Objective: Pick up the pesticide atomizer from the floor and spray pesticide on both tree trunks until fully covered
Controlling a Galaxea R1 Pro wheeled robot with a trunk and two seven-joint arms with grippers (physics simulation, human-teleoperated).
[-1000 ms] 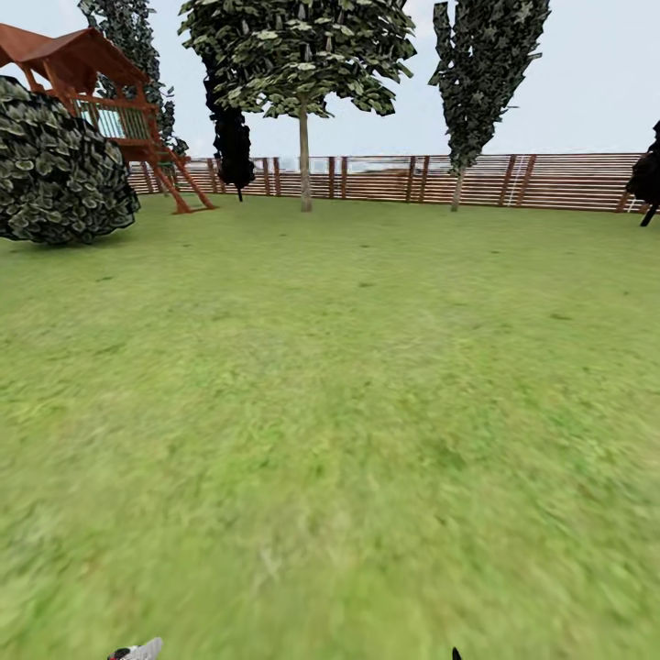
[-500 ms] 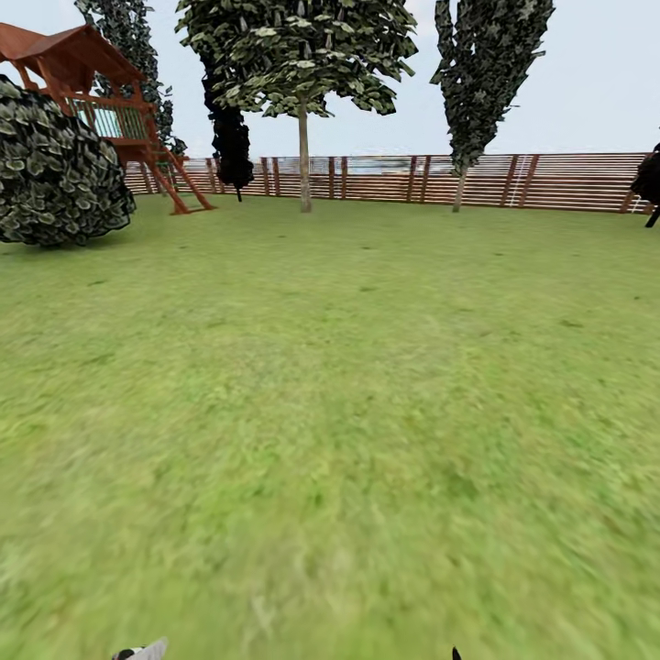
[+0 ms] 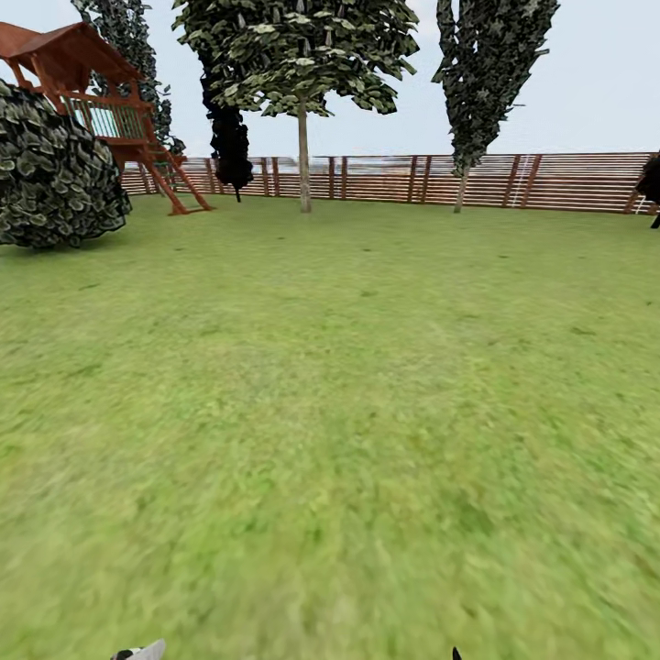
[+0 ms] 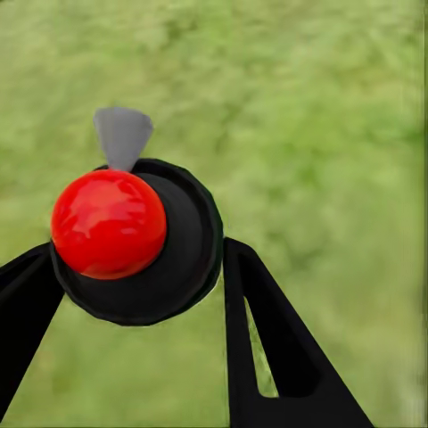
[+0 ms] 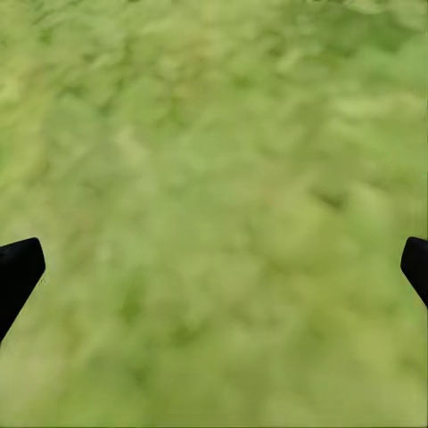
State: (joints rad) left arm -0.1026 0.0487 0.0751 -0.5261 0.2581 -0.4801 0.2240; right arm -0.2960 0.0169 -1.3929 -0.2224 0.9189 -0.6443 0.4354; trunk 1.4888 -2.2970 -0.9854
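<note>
Place: garden lawn (image 3: 330,385), blurry green grass reaching back to a brown slatted fence (image 3: 550,181) under a pale sky.
Left gripper (image 4: 134,278): closed narrow around the pesticide atomizer (image 4: 183,259), one black finger against each side of its dark round body.
Pesticide atomizer: held off the ground between the left gripper's fingers, over bare grass; a glossy red ball (image 4: 109,223) on the dark body and a grey cone-shaped piece (image 4: 122,135) sticking out past it. In the head view, a small whitish-grey sliver (image 3: 139,652) at the bottom edge on the left side, too little of it to tell what part it is.
Right gripper (image 5: 214,267): spread wide, only the two black fingertips (image 5: 18,267) at the far edges of the wrist view, plain grass between them and nothing held. In the head view, a tiny black tip (image 3: 456,654) at the bottom edge.
Broad-crowned tree (image 3: 303,156): far off near the fence, thin pale straight trunk, ragged grey-green foliage above.
Tall narrow tree (image 3: 484,73): to the right of the first, also by the fence, well apart from it.
Dark tree (image 3: 229,137): almost black, just left of the broad-crowned tree.
Round bush (image 3: 50,174): large, dark-leaved, at the lawn's left edge.
Wooden play tower (image 3: 82,64): reddish-brown, roofed, behind the bush with a slanted ladder down to the grass.
</note>
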